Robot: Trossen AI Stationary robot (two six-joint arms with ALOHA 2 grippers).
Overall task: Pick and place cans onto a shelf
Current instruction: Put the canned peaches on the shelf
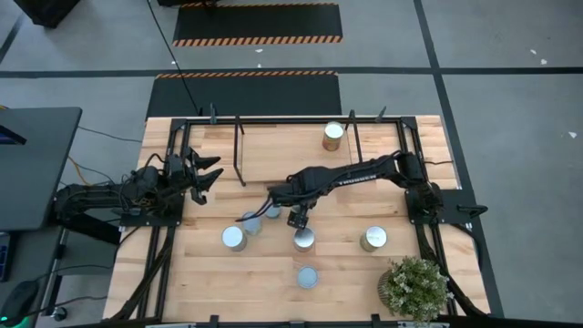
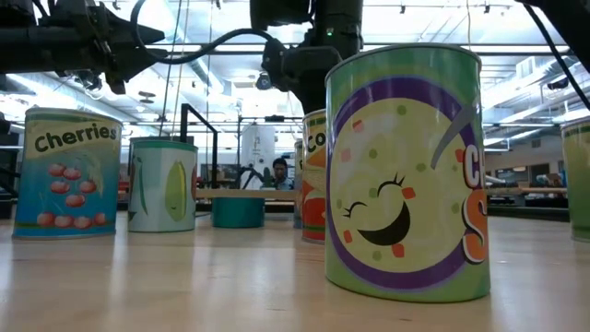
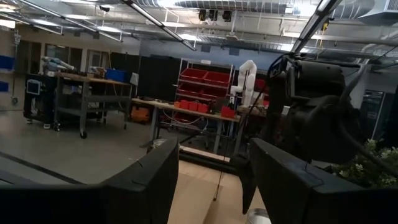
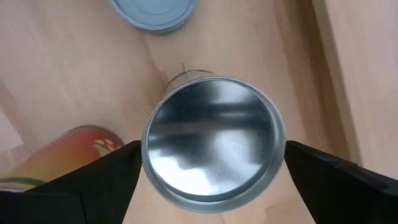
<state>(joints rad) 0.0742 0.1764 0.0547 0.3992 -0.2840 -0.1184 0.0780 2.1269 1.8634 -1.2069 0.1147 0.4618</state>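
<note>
Right end effector (image 4: 211, 165) hangs directly over a silver-topped can (image 4: 213, 141) near the middle of the worktop (image 1: 273, 273), its two fingers spread wide on either side of the lid and not gripping it. In the high view that can (image 1: 303, 240) stands upright just below the right end effector (image 1: 297, 219). A blue-grey-topped can (image 4: 154, 12) sits nearby (only part of its lid shows in the right wrist view), and an orange-labelled can (image 4: 62, 155) stands beside it.

Other cans are scattered on the worktop: one at the left (image 1: 234, 238), one nearer the front edge (image 1: 308, 277), one to the right (image 1: 373, 239). One can (image 1: 333, 136) stands alone at the far edge, inside the shelf (image 1: 239, 146) of black rods. A potted plant (image 1: 414, 287) occupies the front right corner.

Left end effector (image 1: 202, 173) waits at the worktop's left side, fingers parted and holding nothing.
</note>
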